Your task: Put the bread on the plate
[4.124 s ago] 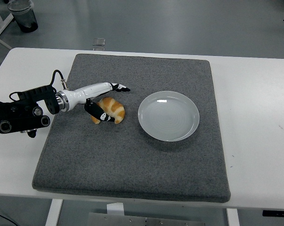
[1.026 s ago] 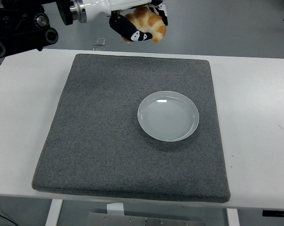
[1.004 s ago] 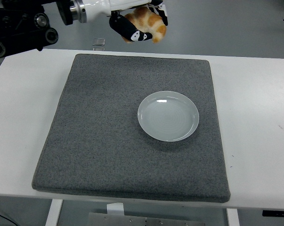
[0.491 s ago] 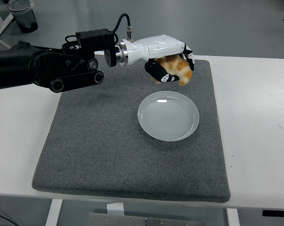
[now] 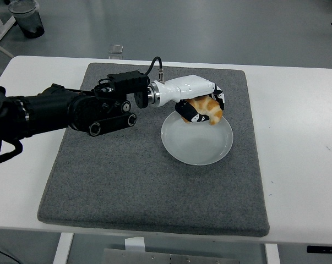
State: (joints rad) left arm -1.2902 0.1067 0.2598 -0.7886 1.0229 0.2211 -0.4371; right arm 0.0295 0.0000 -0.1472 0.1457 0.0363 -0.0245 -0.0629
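My left hand [image 5: 203,108] is curled around a golden-brown bread roll [image 5: 208,108], holding it just above the far part of the white plate [image 5: 197,144]. The plate lies on the grey mat [image 5: 127,176], right of its middle. The black left arm reaches in from the left edge across the mat, its white forearm ending at the hand. Whether the roll touches the plate cannot be told. The right arm is out of view.
The grey mat covers most of the white table [image 5: 303,137]. A small clear object [image 5: 115,51] sits beyond the table's far edge, and a dark bin [image 5: 27,16] stands on the floor at top left.
The left hand has moved up and to the right with the roll, from the mat left of the plate to low over the plate's far side.
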